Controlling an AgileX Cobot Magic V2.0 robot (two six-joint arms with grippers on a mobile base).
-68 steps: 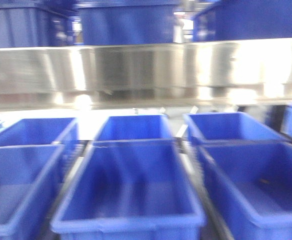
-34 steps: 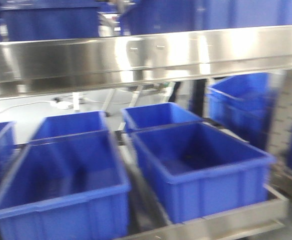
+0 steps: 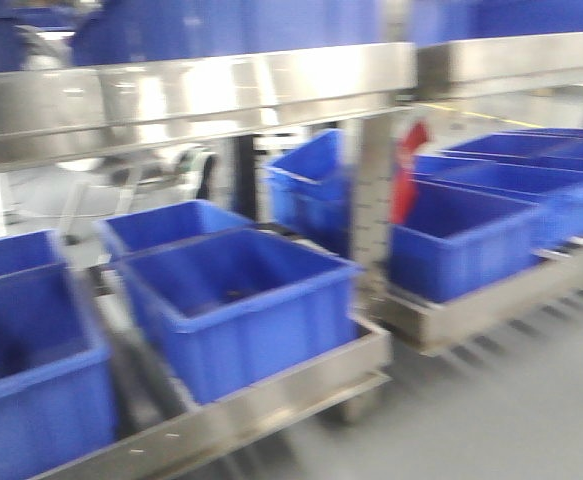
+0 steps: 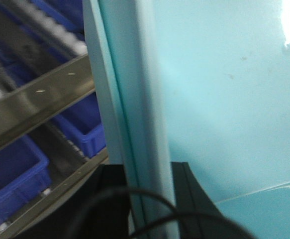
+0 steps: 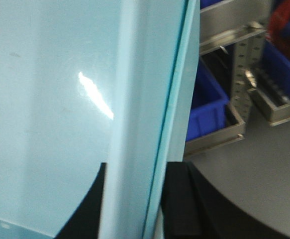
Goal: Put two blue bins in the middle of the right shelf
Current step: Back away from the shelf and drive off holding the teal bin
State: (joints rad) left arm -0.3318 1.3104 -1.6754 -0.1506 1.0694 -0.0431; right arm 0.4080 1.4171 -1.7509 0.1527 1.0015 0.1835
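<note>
Front view, blurred: a steel post (image 3: 373, 190) is taken as the reference. Left of the post, blue bins (image 3: 236, 300) are seated on the left shelf (image 3: 271, 395). Right of the post, further blue bins (image 3: 461, 235) are lined up on the right shelf (image 3: 491, 300), and a red item (image 3: 411, 165) is seen just beside the post. No claw is seen here. Left wrist view: the post is out of frame. The left claw (image 4: 149, 199) is seen with dark jaw parts either side of a ridge (image 4: 135, 124) on a pale blue-green panel (image 4: 224, 99), touching it. Clamped or merely straddling cannot be told. Right wrist view: same for the right claw (image 5: 132, 204), state not determinable, with the post in the background. Whether the panel is a bin wall cannot be confirmed. Progress, judged: no placement is shown. Which bins are the task's cannot be told, so both moves are counted as not yet done.
</note>
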